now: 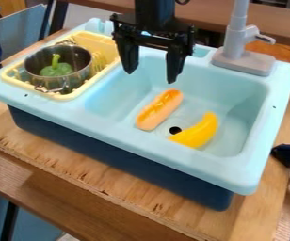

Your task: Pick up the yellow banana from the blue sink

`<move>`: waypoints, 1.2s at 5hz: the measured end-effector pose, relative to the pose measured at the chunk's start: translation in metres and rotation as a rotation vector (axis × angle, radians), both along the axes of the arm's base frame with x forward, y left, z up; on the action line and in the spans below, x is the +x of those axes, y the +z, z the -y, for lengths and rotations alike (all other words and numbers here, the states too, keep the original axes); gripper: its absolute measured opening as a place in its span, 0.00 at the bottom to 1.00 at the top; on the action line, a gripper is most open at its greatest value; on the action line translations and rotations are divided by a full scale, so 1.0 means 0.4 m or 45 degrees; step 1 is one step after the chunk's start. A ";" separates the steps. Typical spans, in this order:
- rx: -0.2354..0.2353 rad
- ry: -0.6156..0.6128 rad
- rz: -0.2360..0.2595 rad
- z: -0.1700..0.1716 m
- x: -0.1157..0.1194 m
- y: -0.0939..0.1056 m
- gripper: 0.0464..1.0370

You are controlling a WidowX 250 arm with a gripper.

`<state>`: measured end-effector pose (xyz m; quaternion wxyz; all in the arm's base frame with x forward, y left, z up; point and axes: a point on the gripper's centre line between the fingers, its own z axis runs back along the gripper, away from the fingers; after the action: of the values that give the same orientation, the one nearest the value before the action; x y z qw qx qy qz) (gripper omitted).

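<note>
Looks like a robotics lab staging a play kitchen: features a pale-blue plastic toy sink (109,129) with grey plastic faucet (245,61), set on rough-edged plywood (53,155) below a black two-finger robot gripper (151,76).

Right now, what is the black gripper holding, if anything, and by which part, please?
Nothing: the black two-finger gripper hangs open above the pale blue sink.

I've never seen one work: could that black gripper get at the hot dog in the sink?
Probably yes: the gripper hangs open above the far side of the sink, and nothing covers the hot dog.
</note>
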<state>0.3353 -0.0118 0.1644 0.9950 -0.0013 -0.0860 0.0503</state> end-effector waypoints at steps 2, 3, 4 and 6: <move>-0.038 -0.019 -0.032 0.051 0.008 -0.060 0.96; -0.081 -0.058 0.002 0.081 0.011 -0.080 0.96; -0.156 -0.089 0.035 0.111 0.014 -0.093 0.96; -0.222 -0.123 0.016 0.143 0.017 -0.130 0.96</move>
<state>0.3422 -0.0690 0.1125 0.9918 -0.0924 -0.0876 0.0097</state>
